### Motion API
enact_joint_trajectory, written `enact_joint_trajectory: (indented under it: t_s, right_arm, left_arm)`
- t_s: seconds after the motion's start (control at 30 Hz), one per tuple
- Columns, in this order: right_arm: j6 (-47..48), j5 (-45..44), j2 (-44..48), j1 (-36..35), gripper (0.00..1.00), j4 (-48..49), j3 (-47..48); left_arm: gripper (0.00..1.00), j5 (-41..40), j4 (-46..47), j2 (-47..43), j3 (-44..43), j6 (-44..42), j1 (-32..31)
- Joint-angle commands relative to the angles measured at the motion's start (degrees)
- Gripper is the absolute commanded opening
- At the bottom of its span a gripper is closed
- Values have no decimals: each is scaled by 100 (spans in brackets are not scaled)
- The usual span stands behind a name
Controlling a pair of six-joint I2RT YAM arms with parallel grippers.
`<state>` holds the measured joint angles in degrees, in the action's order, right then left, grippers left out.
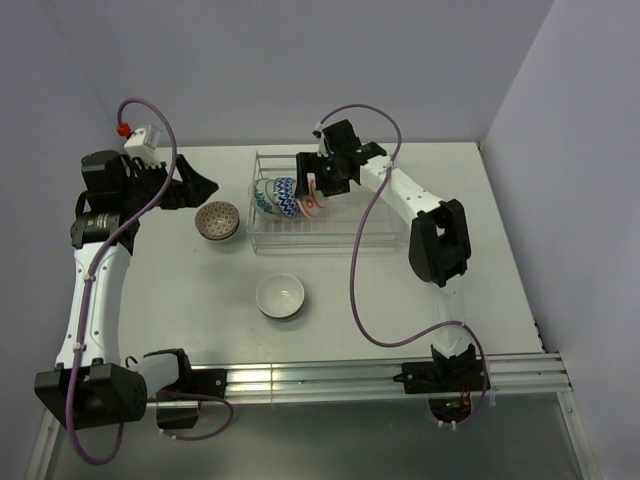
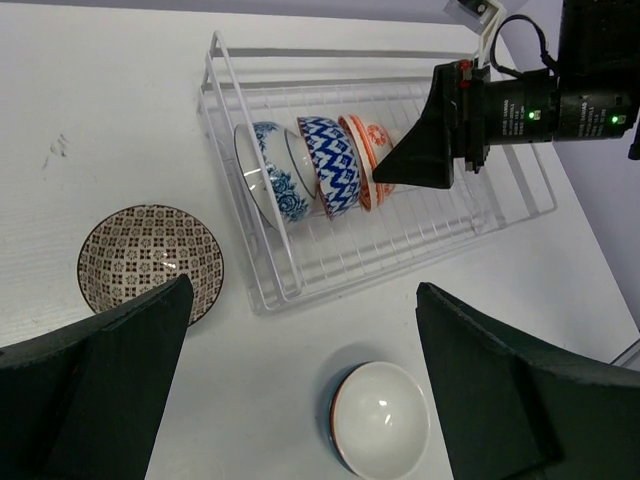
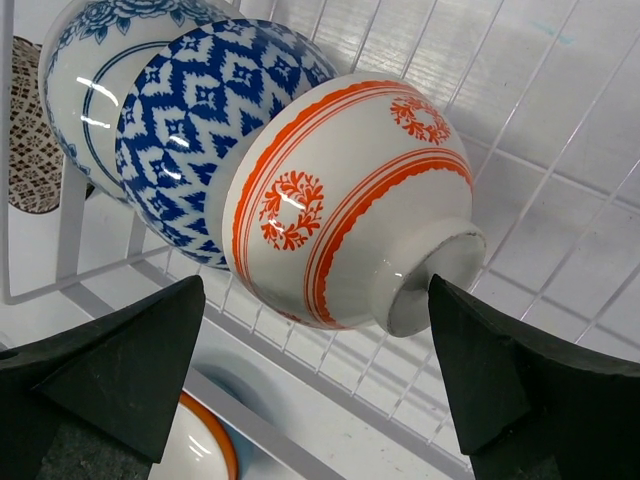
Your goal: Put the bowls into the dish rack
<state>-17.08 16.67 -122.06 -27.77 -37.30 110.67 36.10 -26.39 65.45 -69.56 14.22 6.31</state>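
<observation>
The dish rack (image 1: 335, 235) stands at the back middle of the table. Three bowls stand on edge at its left end: a blue floral one (image 2: 270, 170), a blue zigzag one (image 2: 335, 165) and an orange-red patterned one (image 3: 340, 200). My right gripper (image 3: 315, 370) is open, its fingers either side of the orange-red bowl, which rests in the rack. The grey-brown patterned bowl (image 1: 217, 220) sits upright on the table left of the rack. The white bowl (image 1: 280, 296) sits upright in front of the rack. My left gripper (image 1: 203, 190) is open and empty, hovering above the grey-brown bowl.
The right half of the rack (image 2: 470, 215) holds nothing. The right arm's purple cable (image 1: 358, 260) hangs across the rack's right part and the table. Pale lavender walls close in the table's back and sides.
</observation>
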Motion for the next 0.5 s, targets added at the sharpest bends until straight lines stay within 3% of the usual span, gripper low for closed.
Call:
enact_joint_trajectory:
  t_s: [0.0, 0.2, 0.47]
  right_arm:
    - [29, 39, 297, -27, 100, 47, 271]
    - [108, -14, 630, 43, 100, -14, 253]
    - [346, -198, 1272, 105, 100, -128, -28]
  left_arm:
    - [99, -111, -234, -15, -66, -261, 37]
    - [99, -891, -586, 292, 47, -788, 222]
    - [89, -1957, -648, 908, 188, -878, 275]
